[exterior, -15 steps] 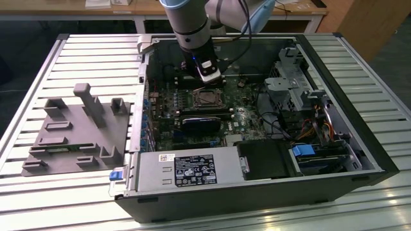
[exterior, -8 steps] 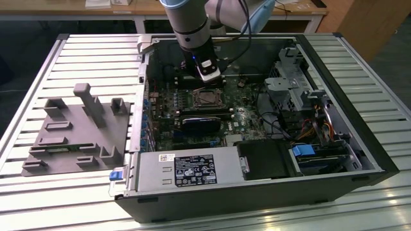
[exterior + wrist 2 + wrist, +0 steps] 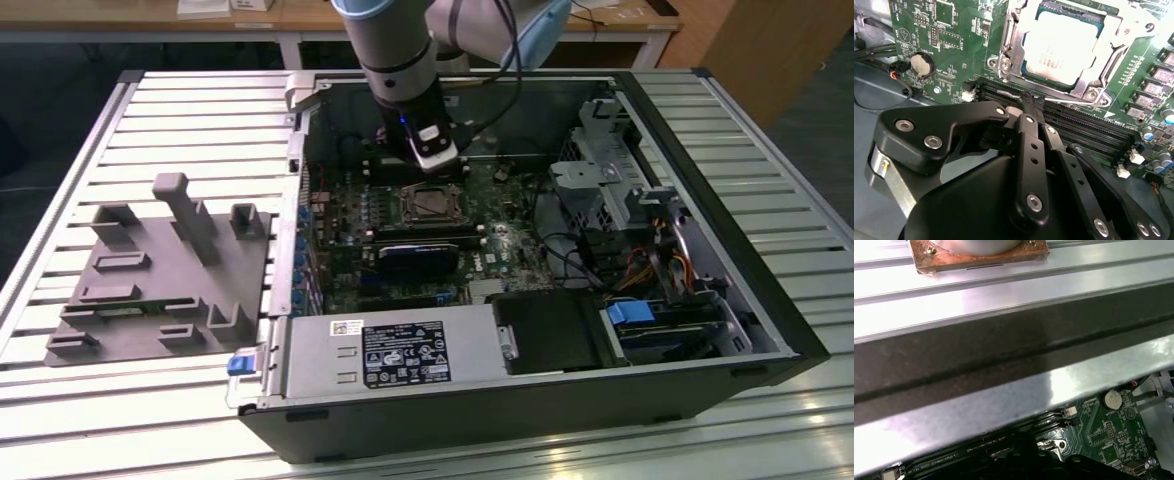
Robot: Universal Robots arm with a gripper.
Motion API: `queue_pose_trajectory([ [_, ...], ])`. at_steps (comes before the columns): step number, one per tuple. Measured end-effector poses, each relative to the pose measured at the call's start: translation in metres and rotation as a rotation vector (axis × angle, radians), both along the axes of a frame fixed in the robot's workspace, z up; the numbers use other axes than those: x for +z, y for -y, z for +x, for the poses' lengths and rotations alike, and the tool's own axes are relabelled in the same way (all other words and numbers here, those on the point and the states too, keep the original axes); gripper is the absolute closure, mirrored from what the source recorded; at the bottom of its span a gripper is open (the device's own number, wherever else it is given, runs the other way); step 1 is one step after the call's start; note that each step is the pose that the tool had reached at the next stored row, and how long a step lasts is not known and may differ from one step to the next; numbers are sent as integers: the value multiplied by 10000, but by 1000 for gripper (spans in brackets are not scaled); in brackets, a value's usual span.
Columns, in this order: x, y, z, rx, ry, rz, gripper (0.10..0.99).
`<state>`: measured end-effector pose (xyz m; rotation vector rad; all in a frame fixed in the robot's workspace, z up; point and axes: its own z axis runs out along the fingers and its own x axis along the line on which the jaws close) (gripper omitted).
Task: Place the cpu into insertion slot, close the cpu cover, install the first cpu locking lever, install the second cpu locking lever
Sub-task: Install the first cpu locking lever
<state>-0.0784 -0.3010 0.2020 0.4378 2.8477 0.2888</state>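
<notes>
The gripper (image 3: 1030,102) has its fingers pressed together, just beside the slot (image 3: 430,203). The chip (image 3: 1061,47) lies in that slot, with the metal cover (image 3: 1106,67) down around it.

Exterior view: you get even light from above. The slatted desk (image 3: 747,110) glares white along the exterior view's lower edge and lower right. The inside of the computer case (image 3: 534,410) sits in shade, and a small blue lamp (image 3: 404,124) glows on the arm (image 3: 394,50).

Second wrist view: glare washes out the cpu (image 3: 1064,45) top. The black gripper (image 3: 1030,102) reads dark and soft.

First wrist view: you see bright, smeared reflections on the case rim (image 3: 1004,400), and the circuit board (image 3: 1104,432) is dim.
</notes>
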Motion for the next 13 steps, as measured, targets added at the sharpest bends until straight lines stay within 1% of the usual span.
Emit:
queue_pose_trajectory([
  [6, -22, 0, 1, 49, -1, -136, 984],
  [10, -24, -1, 1, 48, 0, -137, 984],
  [13, -27, -12, 2, 35, 1, -141, 984],
])
